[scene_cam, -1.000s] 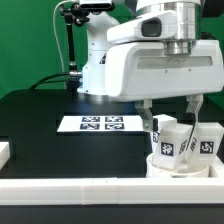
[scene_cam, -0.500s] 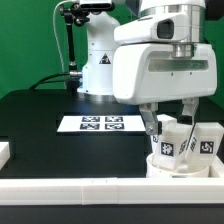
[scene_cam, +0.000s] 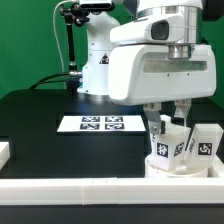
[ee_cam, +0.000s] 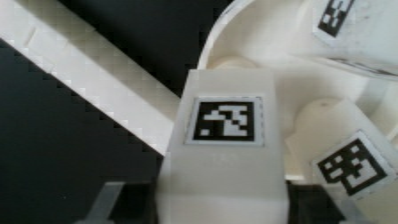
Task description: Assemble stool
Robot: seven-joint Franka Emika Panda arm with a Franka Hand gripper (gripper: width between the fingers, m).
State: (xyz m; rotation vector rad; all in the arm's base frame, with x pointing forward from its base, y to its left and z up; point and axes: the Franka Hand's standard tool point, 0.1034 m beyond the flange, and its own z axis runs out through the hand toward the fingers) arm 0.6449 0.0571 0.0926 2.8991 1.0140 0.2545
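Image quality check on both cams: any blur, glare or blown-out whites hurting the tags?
Exterior view: evenly lit and fairly sharp, though the white arm and rail run near blown out; marker board tags are small but distinct. Wrist view: soft and close up, the leg tag readable, white surfaces washed together, the neighbouring tag cut off by the frame edge.

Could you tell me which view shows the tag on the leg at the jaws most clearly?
The wrist view: the leg is close up in the middle of the frame and its tag pattern is clear and face-on. The exterior view shows that same leg small, standing on the seat among other legs, its tag tiny and the gripper closing around its top.
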